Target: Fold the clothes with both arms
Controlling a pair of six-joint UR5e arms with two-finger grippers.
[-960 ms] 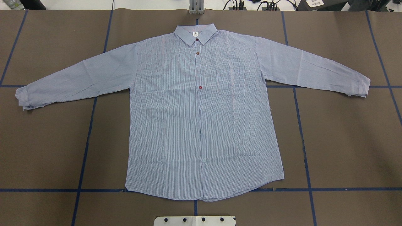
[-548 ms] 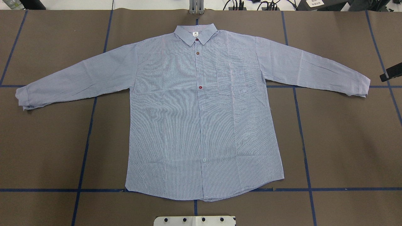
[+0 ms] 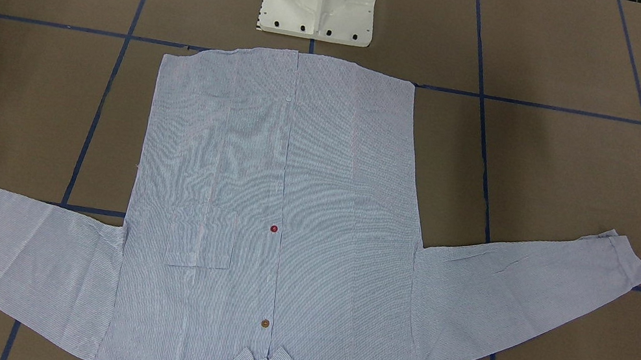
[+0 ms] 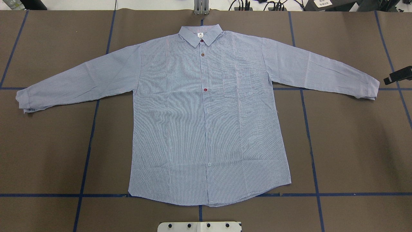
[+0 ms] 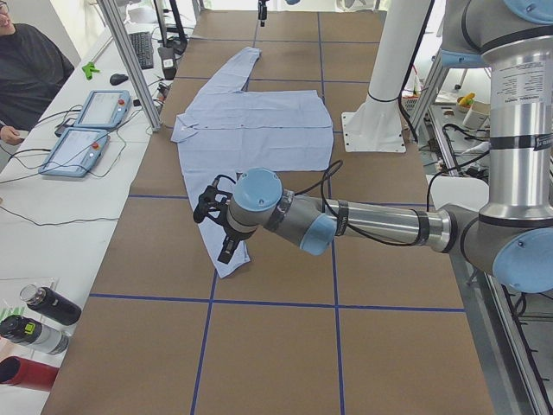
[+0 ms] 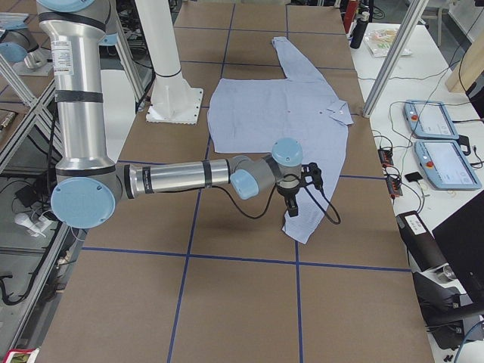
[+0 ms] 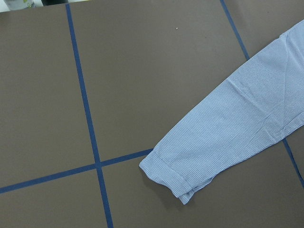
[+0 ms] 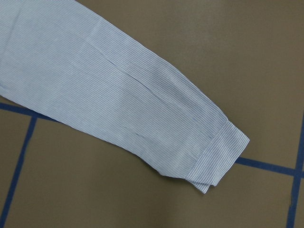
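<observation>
I work in a robotics lab, not a home. My table is covered in brown paper marked into squares with blue tape, and my white pedestal stands on it with a row of bolt holes along its foot. My left arm and right arm are silver tubes with blue joint caps. On the white bench beside the table lie two teach pendants and a keyboard; an aluminium post rises there, cables trail behind, and a person in a dark top is at the bench
</observation>
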